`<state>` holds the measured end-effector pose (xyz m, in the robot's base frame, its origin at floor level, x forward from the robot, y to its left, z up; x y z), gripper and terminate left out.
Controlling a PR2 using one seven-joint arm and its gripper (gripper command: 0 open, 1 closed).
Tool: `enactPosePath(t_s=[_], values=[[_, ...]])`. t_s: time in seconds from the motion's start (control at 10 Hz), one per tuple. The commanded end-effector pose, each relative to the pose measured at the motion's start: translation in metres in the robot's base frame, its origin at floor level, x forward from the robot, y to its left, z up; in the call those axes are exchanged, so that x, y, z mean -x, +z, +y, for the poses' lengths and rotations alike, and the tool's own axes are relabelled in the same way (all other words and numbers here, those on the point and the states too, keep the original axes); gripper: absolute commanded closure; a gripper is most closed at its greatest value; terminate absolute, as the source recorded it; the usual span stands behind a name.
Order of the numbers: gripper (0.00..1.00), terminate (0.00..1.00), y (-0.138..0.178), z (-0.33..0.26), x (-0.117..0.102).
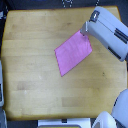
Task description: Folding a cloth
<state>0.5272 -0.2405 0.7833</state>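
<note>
Exterior view: gripper (85, 30) at the flat pink cloth's (73, 51) upper corner, perhaps pinching it, jaws too blurred to tell.

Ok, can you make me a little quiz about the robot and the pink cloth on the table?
1. True or false: the cloth is lying on the wooden table.
2. Which corner of the cloth is the gripper at? A) the far corner, toward the exterior view's right; B) the near corner, toward the exterior view's left; C) none, it is far from the cloth.
3. Fill in: the colour of the cloth is ____.

Key: 1. True. 2. A. 3. Pink.

The view is too blurred to tell whether the gripper is pinching the corner or only touching it.
</note>
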Motion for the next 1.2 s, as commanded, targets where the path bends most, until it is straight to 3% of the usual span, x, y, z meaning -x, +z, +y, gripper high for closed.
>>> enactPosePath(t_s=[0.0, 0.5, 0.6, 1.1], values=[[0.0, 0.0, -0.053, -0.011, 0.004], [0.0, 0.0, -0.061, -0.023, -0.001], [1.0, 0.0, -0.06, -0.023, -0.003], [1.0, 0.0, -0.06, -0.023, -0.007]])
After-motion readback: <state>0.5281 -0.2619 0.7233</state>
